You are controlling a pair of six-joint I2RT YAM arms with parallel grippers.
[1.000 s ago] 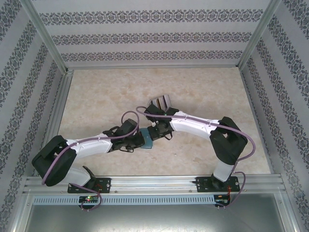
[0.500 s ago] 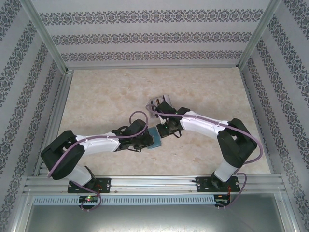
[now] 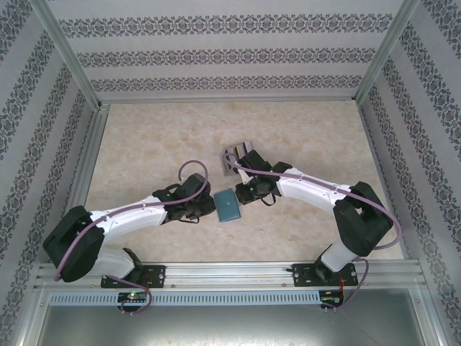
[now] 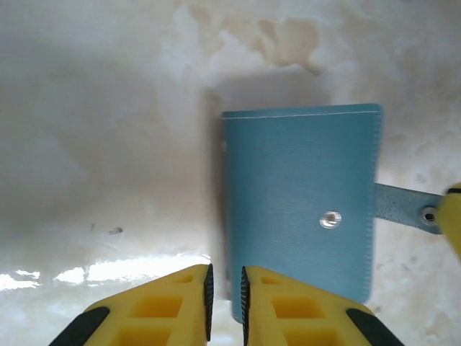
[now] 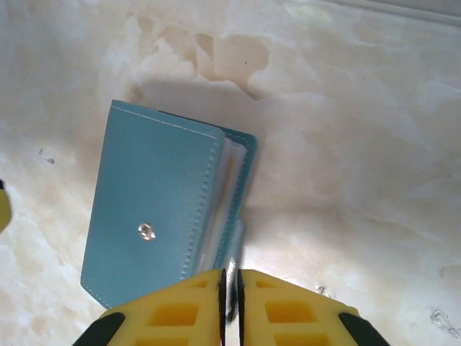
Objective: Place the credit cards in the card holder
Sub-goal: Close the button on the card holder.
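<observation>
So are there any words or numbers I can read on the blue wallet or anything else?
No text can be read anywhere.
Wallet: no words, plain blue with only a metal snap.
Cards in the rack: too small to tell if anything is printed on them.
Walls: only a repeating pattern, no letters.
</observation>
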